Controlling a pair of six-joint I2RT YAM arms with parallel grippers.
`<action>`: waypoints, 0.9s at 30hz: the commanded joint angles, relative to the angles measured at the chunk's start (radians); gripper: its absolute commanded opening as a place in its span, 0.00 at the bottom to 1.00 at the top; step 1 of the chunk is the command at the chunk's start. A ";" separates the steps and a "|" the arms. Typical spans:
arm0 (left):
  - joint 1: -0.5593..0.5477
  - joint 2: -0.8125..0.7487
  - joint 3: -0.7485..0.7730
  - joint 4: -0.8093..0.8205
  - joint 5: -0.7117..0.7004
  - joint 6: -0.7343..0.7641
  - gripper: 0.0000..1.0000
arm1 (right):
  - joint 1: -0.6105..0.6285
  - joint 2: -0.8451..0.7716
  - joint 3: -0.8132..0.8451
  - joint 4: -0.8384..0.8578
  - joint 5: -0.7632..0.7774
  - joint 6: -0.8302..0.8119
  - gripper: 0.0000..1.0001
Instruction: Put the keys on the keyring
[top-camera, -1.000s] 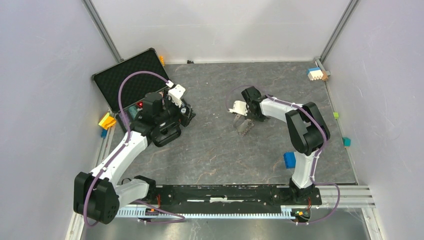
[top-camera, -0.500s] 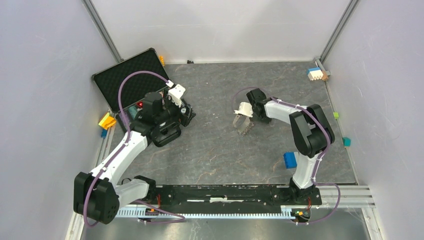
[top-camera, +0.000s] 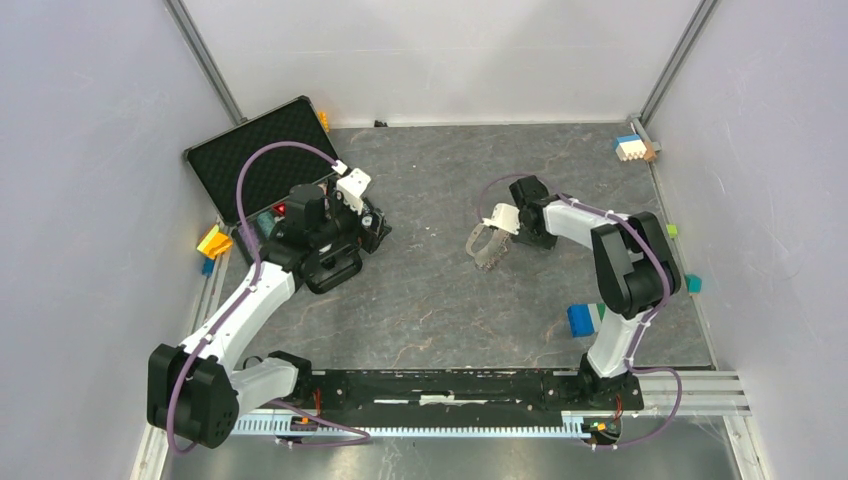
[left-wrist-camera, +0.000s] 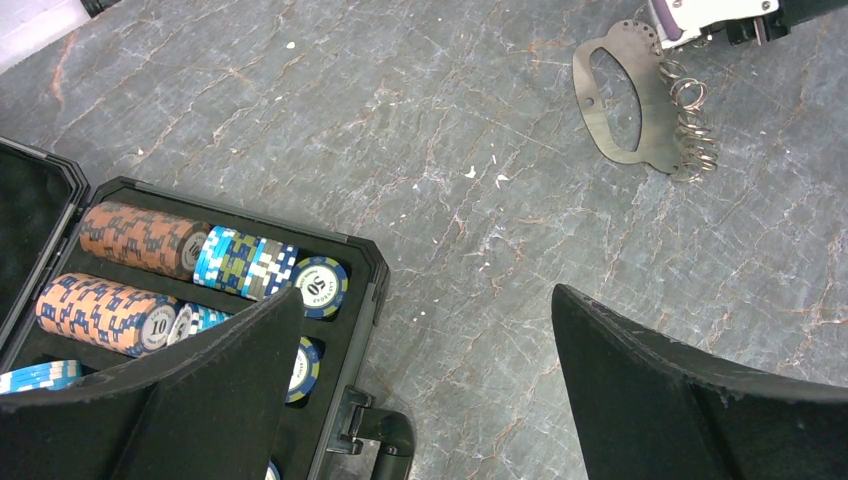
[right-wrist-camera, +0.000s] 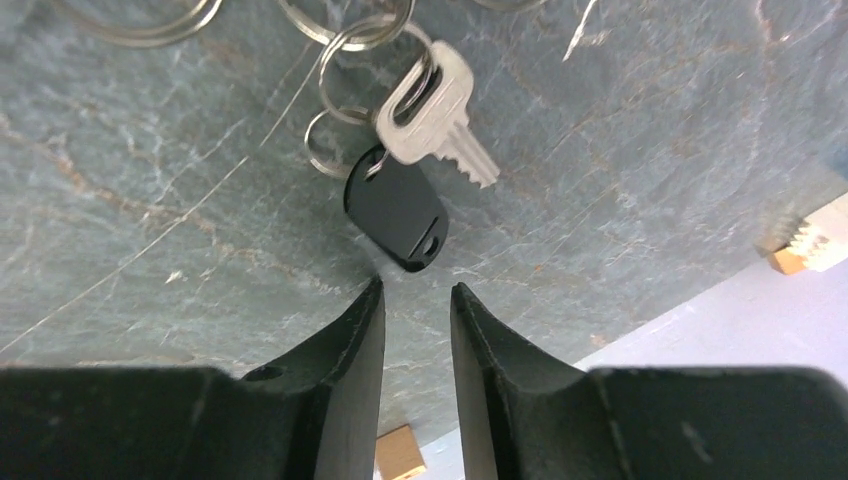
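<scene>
The grey stone-patterned table (top-camera: 430, 300) carries an open black case (top-camera: 255, 150) at its left, filled with rows of poker chips (left-wrist-camera: 135, 240). The left arm (top-camera: 250, 300) reaches over that case; the left gripper (left-wrist-camera: 425, 300) hangs above the case's near corner with its jaws spread wide and nothing between them. The right arm (top-camera: 625, 265) bends in from the right toward the middle of the table.

The keyring (left-wrist-camera: 655, 120) lies flat on the table near its middle, well apart from the case. It is a thin grey-tan metal plate, D-shaped, with a long oval cut-out and a few small holes. One long edge is lined with a row of small split rings (left-wrist-camera: 692, 135), which makes that side look jagged.

In the right wrist view, a silver key (right-wrist-camera: 435, 110) with a toothed blade hangs on one of these rings and rests on the table. Beside it a black plastic tab (right-wrist-camera: 395, 210), with a small hole at its far end, hangs on a smaller ring. The right gripper (right-wrist-camera: 415, 290) sits just short of the tab, jaws parted by a narrow gap and empty.

A second ago, in the top view, the right gripper was directly over the keyring and hid much of it. Now its wrist and elbow are further to the right and the keyring shows almost whole, in the same spot. The left arm and the case have not moved.
</scene>
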 joint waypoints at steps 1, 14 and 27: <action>0.002 -0.001 0.059 -0.017 -0.002 0.032 1.00 | -0.024 -0.084 -0.029 -0.036 -0.084 0.018 0.39; 0.035 -0.094 -0.001 0.110 -0.225 -0.015 1.00 | -0.128 -0.482 -0.158 0.172 -0.311 0.221 0.98; 0.104 -0.277 -0.053 0.115 -0.347 -0.088 1.00 | -0.130 -0.833 -0.297 0.369 -0.254 0.454 0.98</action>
